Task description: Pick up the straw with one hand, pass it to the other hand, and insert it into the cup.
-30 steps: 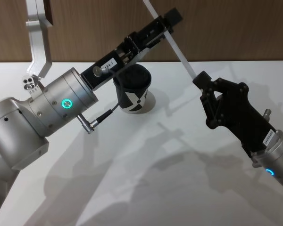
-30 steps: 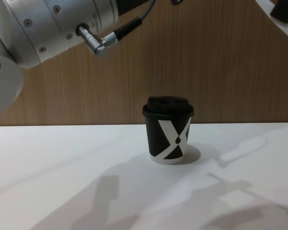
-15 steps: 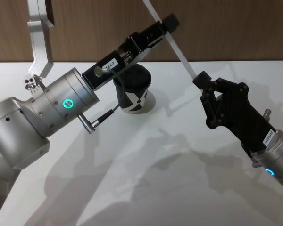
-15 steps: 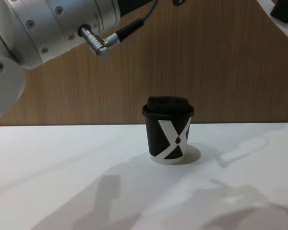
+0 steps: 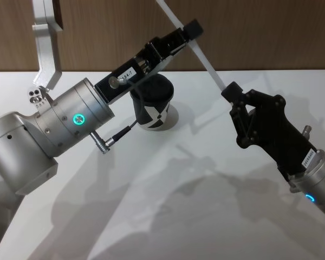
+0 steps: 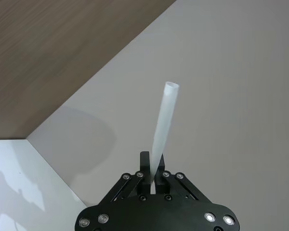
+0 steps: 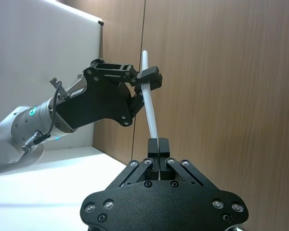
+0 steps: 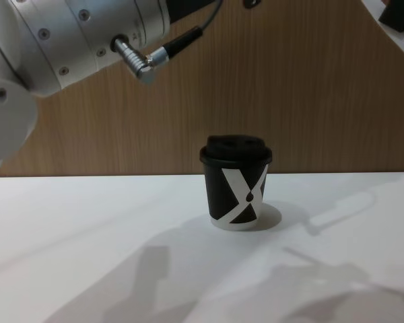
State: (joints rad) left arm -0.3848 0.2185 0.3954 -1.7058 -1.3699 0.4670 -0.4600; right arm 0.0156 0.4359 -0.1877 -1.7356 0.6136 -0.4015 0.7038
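Looks like mid-handover: left gripper [image 5: 188,33] and right gripper [image 5: 229,91] both pinch the straw [image 5: 200,51] in the air, up right of the black lidded cup [image 5: 154,103]. Letting go and insertion aren't done yet.

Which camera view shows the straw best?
The right wrist view: the straw runs from the jaws of the right gripper up through the left gripper. The head view cuts off its top end; the left wrist view shows its upper part.
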